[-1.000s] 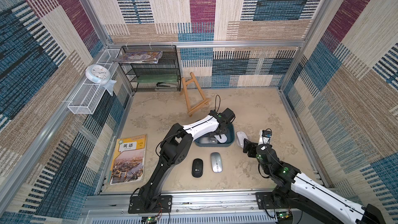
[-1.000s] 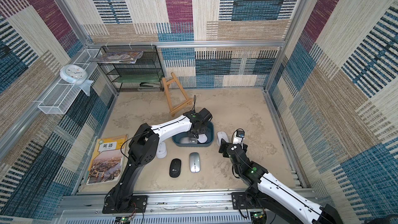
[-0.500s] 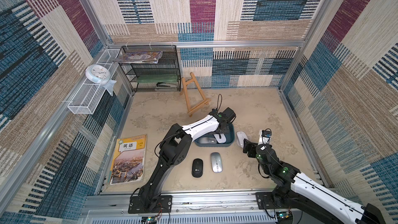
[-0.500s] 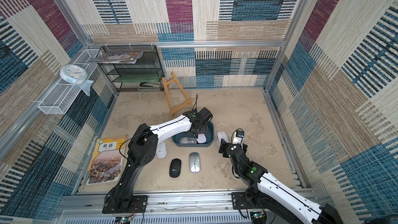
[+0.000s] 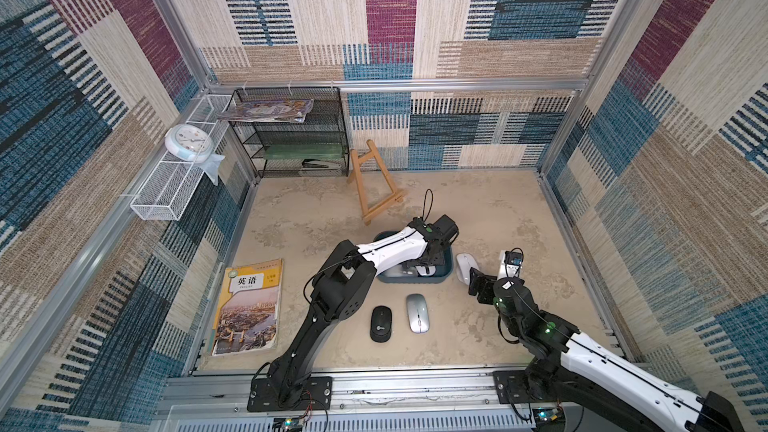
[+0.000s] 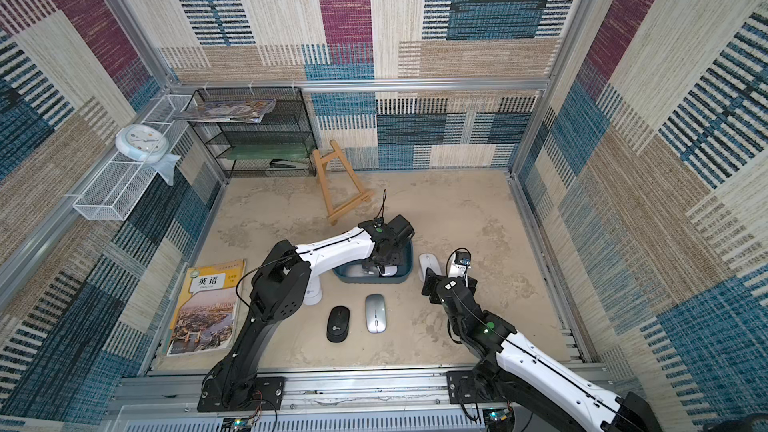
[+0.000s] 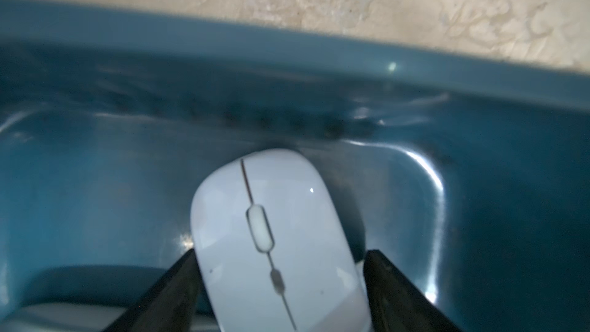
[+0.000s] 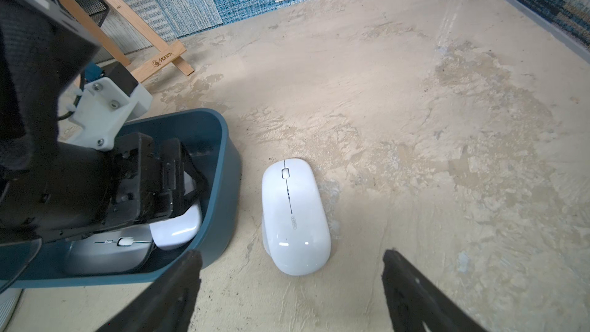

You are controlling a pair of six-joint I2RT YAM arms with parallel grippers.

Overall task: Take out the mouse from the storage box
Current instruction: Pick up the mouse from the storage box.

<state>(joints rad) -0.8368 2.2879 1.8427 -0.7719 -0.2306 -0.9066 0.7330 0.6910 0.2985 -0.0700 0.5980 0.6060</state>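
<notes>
The dark teal storage box (image 5: 415, 281) (image 6: 374, 279) sits mid-table. My left gripper (image 7: 281, 252) (image 5: 428, 261) reaches down into it and is closing around a white mouse (image 7: 274, 234) (image 8: 178, 228), one black finger on each of its sides. The mouse looks sharp while the box wall (image 7: 287, 43) is blurred. A second, grey mouse (image 8: 108, 250) lies in the box beside it. My right gripper (image 8: 291, 253) (image 5: 478, 280) hovers open and empty just right of the box, over the bare table.
Another white mouse (image 8: 295, 215) (image 5: 464, 268) lies on the table between the box and my right gripper. A silver mouse (image 5: 417, 312) and a black mouse (image 5: 381, 323) lie in front of the box. Textbook (image 5: 247, 307) front left, wooden easel (image 5: 374, 184) and black rack (image 5: 291, 135) behind.
My left gripper has shifted slightly inside the box, toward the white mouse. The right arm and the mice on the table have not moved.
</notes>
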